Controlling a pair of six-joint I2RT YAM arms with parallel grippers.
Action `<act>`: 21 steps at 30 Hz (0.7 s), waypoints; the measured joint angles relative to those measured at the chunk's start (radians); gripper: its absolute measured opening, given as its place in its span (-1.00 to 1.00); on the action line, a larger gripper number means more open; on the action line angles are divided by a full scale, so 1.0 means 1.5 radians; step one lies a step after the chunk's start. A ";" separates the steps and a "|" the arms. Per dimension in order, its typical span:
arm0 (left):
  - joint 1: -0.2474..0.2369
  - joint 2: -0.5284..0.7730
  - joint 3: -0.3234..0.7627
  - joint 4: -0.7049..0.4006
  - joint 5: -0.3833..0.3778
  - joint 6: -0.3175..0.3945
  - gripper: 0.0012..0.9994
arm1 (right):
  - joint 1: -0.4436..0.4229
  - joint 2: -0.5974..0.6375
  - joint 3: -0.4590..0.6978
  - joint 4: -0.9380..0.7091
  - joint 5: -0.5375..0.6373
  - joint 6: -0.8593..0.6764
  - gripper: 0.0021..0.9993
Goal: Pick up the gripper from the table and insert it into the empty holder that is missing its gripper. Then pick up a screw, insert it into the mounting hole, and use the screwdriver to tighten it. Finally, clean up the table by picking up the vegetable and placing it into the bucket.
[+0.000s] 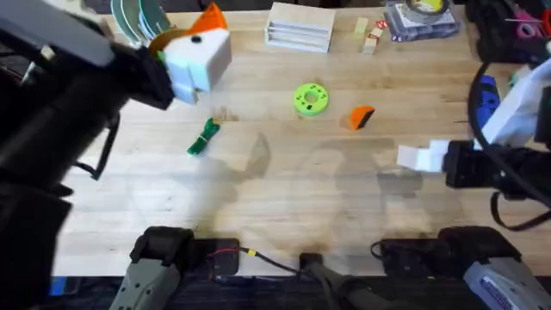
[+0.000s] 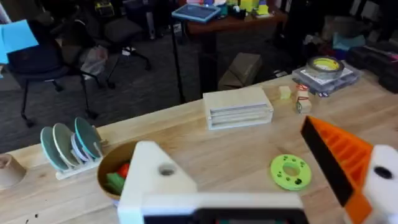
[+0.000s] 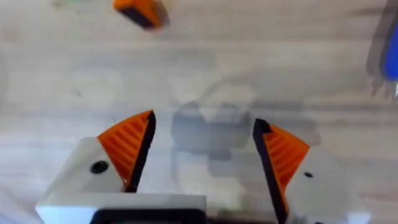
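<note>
Lay loose on the pale wooden table [image 1: 284,189]: small orange wedge-shaped fingertip [image 1: 359,116], beside round green disc [image 1: 311,98]. Hovered nearby, fingers spread, empty: right gripper [image 3: 202,155]. Raised high, spread, one mount bare: left gripper [image 2: 261,186].

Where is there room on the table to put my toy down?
Bare wood lies between the green vegetable and the right gripper, in front of the orange gripper. The far edge is crowded: wooden box, tape roll, small blocks.

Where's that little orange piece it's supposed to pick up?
In the overhead view the gripper lies on the table right of centre, just right of the green disc.
</note>
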 joint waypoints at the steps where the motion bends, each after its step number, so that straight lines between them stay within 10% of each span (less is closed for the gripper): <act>1: 0.000 -0.015 -0.021 0.016 0.000 0.000 0.99 | 0.000 0.000 0.000 -0.024 0.000 0.000 0.98; 21: -0.035 -0.320 -0.472 0.395 0.003 0.000 0.99 | 0.000 0.000 0.000 -0.090 0.000 0.000 0.99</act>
